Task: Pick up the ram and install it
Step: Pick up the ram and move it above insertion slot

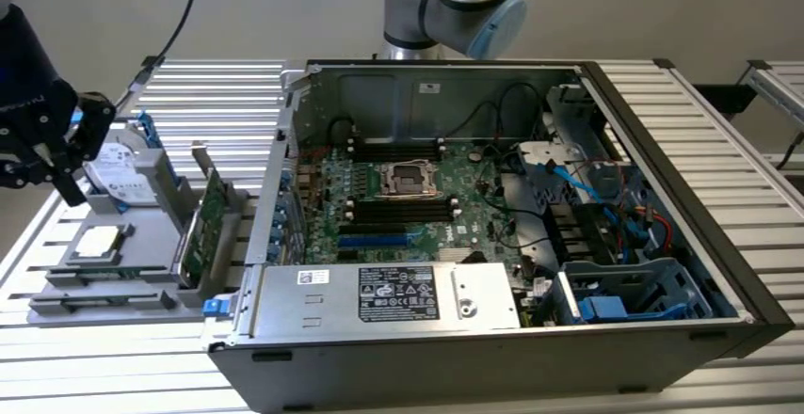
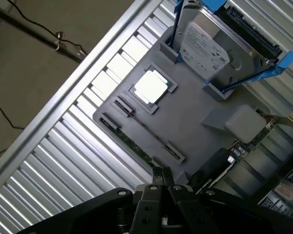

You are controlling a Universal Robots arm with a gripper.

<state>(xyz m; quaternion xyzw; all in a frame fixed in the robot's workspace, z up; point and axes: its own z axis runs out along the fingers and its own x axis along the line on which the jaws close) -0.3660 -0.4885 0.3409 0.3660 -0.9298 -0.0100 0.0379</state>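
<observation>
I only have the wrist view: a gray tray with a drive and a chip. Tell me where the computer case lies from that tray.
Observer: The open computer case lies on the exterior view's right of the gray tray, close beside it on the slatted table.
Operator: The ram is in my picture. Report the slots it goes into.
Observer: Long black memory slots flank the processor socket on the board; they look empty.
Operator: Now place the arm.
Observer: Its base rises behind the case; the gripper is out at the exterior view's left, by the hard drive.
</observation>
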